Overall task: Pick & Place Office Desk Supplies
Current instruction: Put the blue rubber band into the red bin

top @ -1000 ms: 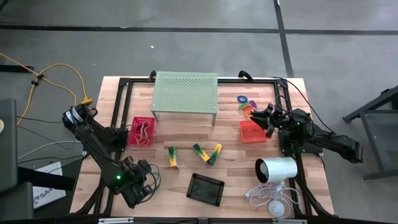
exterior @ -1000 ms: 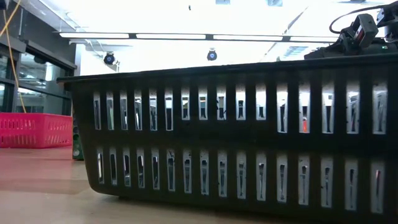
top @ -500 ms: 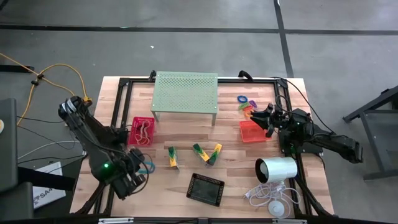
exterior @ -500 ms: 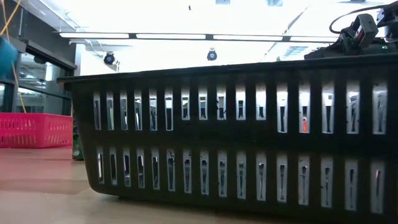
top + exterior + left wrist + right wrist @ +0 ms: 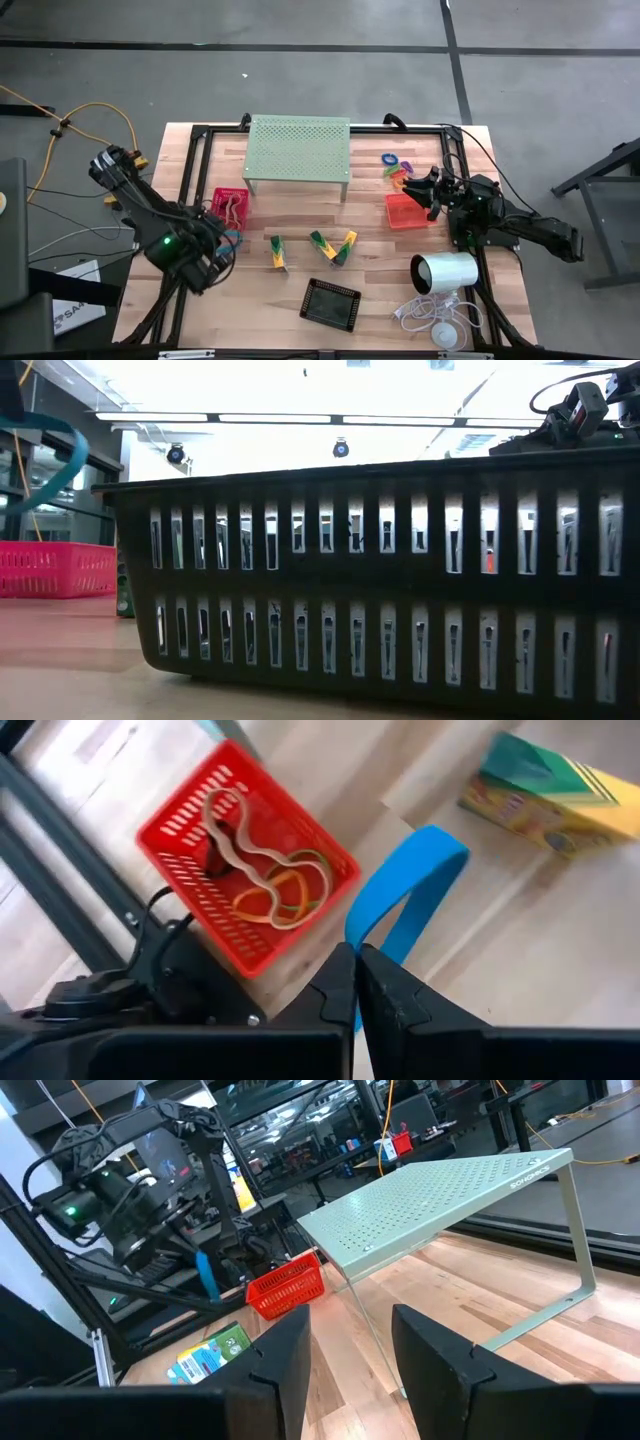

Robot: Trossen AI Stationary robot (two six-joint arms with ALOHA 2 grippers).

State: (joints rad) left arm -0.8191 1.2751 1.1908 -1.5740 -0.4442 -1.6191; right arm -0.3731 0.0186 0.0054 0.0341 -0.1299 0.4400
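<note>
My left gripper (image 5: 224,247) is shut on a blue rubber-band loop (image 5: 410,895), just on the near side of the pink-red mesh tray (image 5: 228,208). That tray holds orange and green bands (image 5: 270,885). Yellow-and-green crayon boxes lie mid-table, and a black mesh tray (image 5: 331,303) sits nearer the front edge. My right gripper (image 5: 350,1355) stands open and level over the orange tray (image 5: 404,212). Small rings (image 5: 394,165) lie beyond it. In the low view the blue band (image 5: 62,455) shows high at the left, above the table. My left gripper pinches one end of the blue band (image 5: 372,948) between its two shut fingers (image 5: 335,998). The fingers slant down from the table's near left. The rest of the loop stands out past the fingertips, lifted clear of the table.
A pale green perforated stand (image 5: 298,148) stands at the back middle. A white cylinder (image 5: 445,272) with its coiled cable (image 5: 430,315) lies at the near right. Black frame rails (image 5: 195,150) run along the table's edges. Bare wood lies between the crayon boxes and the stand.
My left gripper has risen and gone from the near left corner toward the far edge, up to the pink-red tray, staying shut on the blue band. The band has come with it, clear of the table, and now shows in the low view.
</note>
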